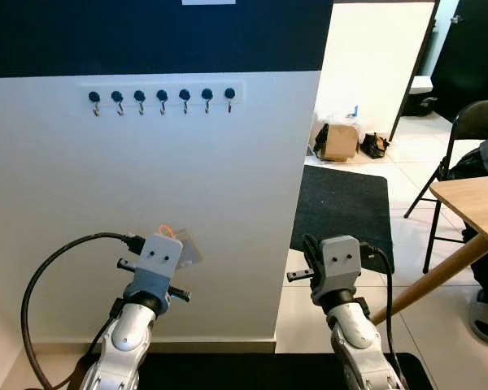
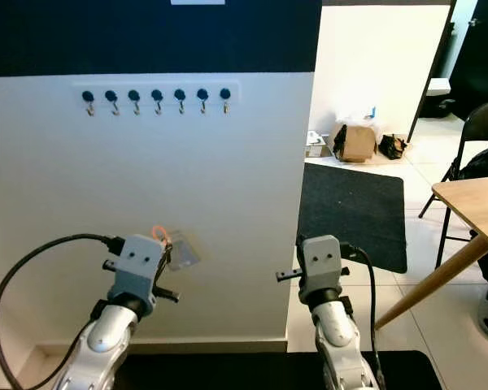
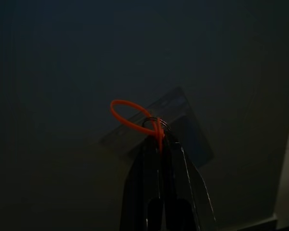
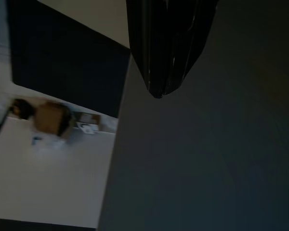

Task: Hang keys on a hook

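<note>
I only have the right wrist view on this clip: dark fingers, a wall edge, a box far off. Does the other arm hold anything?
Observer: Yes. The left gripper is shut on an orange loop with a clear tag behind it.
Operator: Is a hook rack in sight?
Observer: A rack of seven hooks is on the white wall, well above both grippers.
Operator: Anything hanging there already?
Observer: No, every hook looks bare.
</note>
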`<state>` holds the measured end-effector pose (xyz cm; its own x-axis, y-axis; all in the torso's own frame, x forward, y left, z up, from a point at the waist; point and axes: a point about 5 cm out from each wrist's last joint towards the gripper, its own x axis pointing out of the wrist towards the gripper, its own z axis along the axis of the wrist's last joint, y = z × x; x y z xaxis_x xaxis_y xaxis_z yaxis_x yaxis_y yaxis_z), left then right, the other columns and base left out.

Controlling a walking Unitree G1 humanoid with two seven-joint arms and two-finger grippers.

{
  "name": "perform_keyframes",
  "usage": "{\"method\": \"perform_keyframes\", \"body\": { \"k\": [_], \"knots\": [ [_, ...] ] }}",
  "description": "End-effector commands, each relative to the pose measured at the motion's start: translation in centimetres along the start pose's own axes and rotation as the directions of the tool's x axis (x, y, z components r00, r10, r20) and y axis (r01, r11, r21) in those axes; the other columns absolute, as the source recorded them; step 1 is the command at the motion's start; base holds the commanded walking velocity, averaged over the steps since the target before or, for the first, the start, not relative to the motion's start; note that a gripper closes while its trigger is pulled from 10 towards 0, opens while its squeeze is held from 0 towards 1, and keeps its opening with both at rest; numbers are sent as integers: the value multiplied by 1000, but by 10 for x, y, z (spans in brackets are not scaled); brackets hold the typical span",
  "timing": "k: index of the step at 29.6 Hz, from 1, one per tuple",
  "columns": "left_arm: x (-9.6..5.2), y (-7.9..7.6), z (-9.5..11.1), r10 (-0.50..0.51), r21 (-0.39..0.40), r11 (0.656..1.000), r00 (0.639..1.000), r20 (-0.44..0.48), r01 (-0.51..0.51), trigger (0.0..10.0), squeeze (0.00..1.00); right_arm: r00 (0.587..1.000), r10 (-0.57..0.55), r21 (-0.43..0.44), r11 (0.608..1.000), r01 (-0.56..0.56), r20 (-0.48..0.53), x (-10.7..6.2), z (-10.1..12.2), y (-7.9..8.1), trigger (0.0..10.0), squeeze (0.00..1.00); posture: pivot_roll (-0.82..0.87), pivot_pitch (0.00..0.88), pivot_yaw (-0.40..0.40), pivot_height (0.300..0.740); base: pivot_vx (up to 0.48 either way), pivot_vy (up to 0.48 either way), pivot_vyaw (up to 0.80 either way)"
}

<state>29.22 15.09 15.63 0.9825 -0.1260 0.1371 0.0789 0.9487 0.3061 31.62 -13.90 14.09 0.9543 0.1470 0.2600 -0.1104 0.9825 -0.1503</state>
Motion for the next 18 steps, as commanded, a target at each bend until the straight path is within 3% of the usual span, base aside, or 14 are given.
{"method": "perform_keyframes", "body": {
  "k": [1,6,18],
  "knots": [
    [-1,-2,-6,-12,24,1000,1000,-26,12,10000,0,1000,-10,-1,1000,10,-7,-2,-1,-1,10000,0,77,108,73,740,0,-469,0],
    [-1,-2,-8,-12,26,1000,999,-40,13,10000,0,1000,-12,-2,1000,12,-9,-3,-1,-1,10000,0,77,109,75,740,0,-382,0],
    [-1,0,-9,5,29,1000,999,-54,-3,10000,0,1000,-9,0,1000,9,-10,-3,-1,-1,10000,0,81,110,71,740,0,0,0]
  ]
}}
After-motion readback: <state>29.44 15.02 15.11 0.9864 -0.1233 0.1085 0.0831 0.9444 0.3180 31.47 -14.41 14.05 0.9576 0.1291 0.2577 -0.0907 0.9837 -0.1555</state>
